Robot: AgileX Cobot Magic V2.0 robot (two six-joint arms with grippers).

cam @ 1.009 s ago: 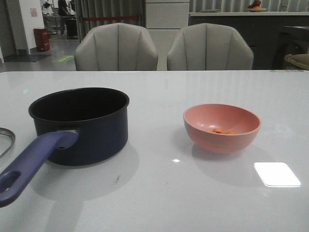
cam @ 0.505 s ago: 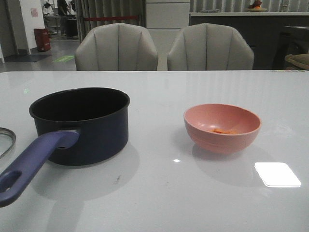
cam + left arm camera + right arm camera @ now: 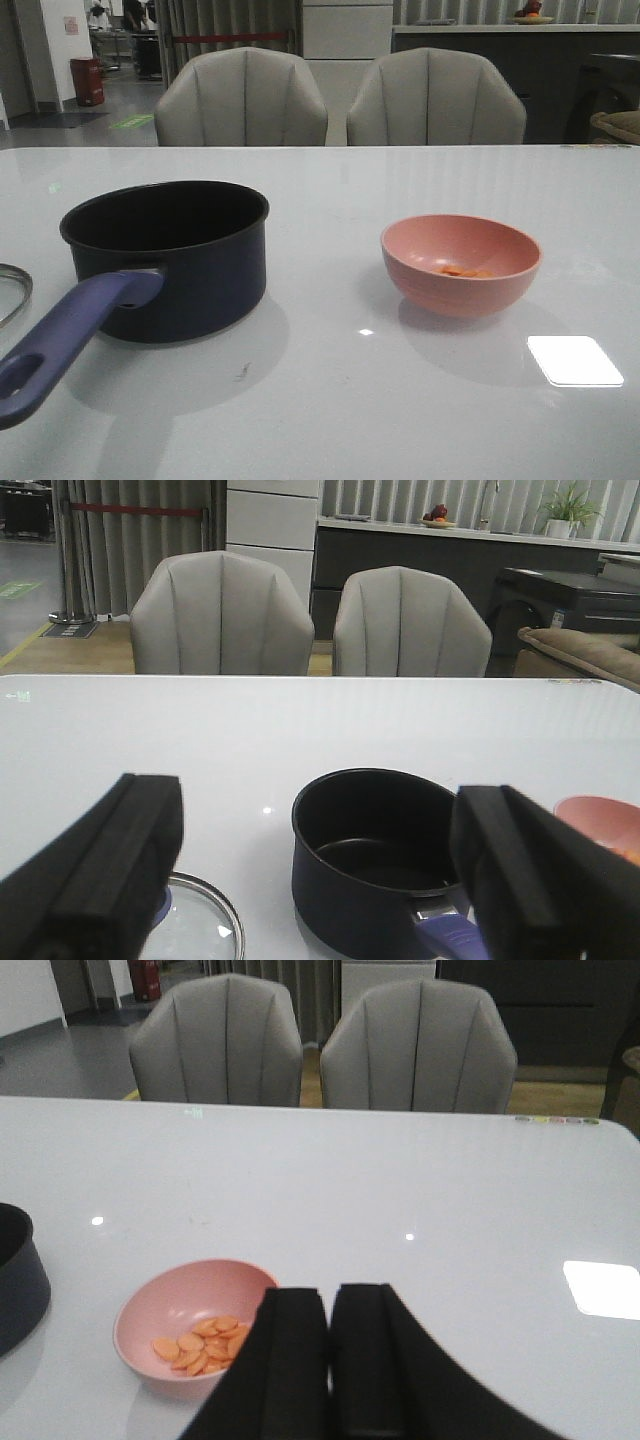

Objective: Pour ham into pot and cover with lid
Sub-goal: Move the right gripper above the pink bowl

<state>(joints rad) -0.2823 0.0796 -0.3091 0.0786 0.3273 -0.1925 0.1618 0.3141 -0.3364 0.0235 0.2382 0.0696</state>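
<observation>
Nothing's done yet: ham (image 3: 200,1342) sits in its bowl (image 3: 461,264), pot (image 3: 170,258) empty, lid (image 3: 205,920) off, left gripper (image 3: 320,880) wide, right gripper (image 3: 330,1360) closed empty.

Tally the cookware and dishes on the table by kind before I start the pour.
Navy saucepan: 1
Glass lid: 1
Pink bowl holding the ham slices: 1
Total: 3 items, plus one heap of ham.

You're looking at some showroom-style dining setup, not really a home. There's a glossy white surface (image 3: 330,400), two padded grey chairs (image 3: 240,98), a dark counter (image 3: 420,555) behind, plus a red fire extinguisher (image 3: 88,80).
</observation>
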